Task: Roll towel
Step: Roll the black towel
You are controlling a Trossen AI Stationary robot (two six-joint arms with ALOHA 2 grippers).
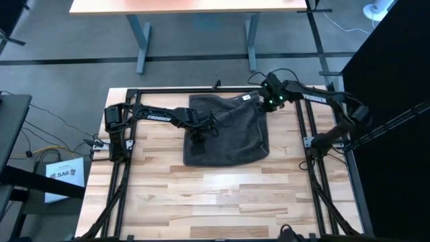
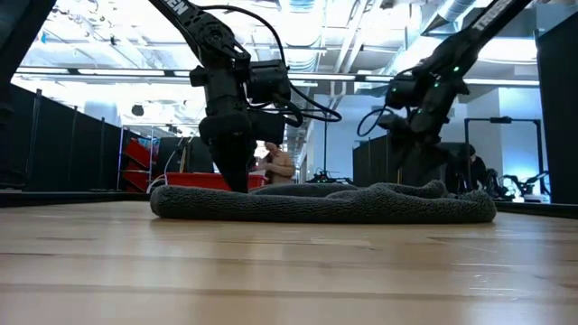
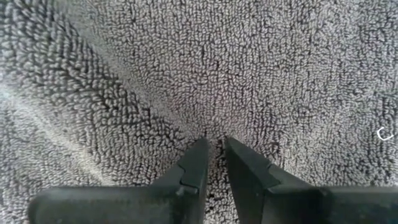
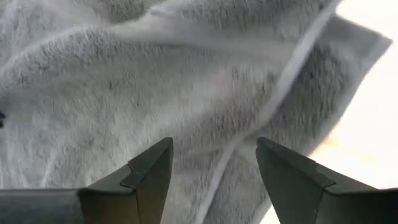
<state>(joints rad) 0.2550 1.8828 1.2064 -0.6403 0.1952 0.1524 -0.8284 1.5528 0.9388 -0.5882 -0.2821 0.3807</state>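
The dark grey towel (image 1: pixel 225 131) lies flat on the wooden table, a little rumpled along its far edge, with a small white tag (image 1: pixel 246 97) at the far right corner. My left gripper (image 1: pixel 199 138) points steeply down onto the towel's left part, its fingers nearly together on the cloth (image 3: pixel 214 144). My right gripper (image 1: pixel 267 104) hangs open just over the towel's far right corner. In the right wrist view its fingers (image 4: pixel 214 146) straddle a hemmed edge (image 4: pixel 280 93) without visibly touching it. My left gripper pinches a small tuft of the towel's upper surface (image 3: pixel 214 134), near the towel's left edge, between its two fingertips. The fingers come from above, slanting steeply down. The towel stays flat on the table, and faint creases (image 3: pixel 124 106) run toward the pinch.
A black metal frame (image 1: pixel 127 94) borders the table. Bare wood (image 1: pixel 222 202) stretches from the towel to the near edge. In the low view a person (image 2: pixel 282 164) shows in the room far behind the table.
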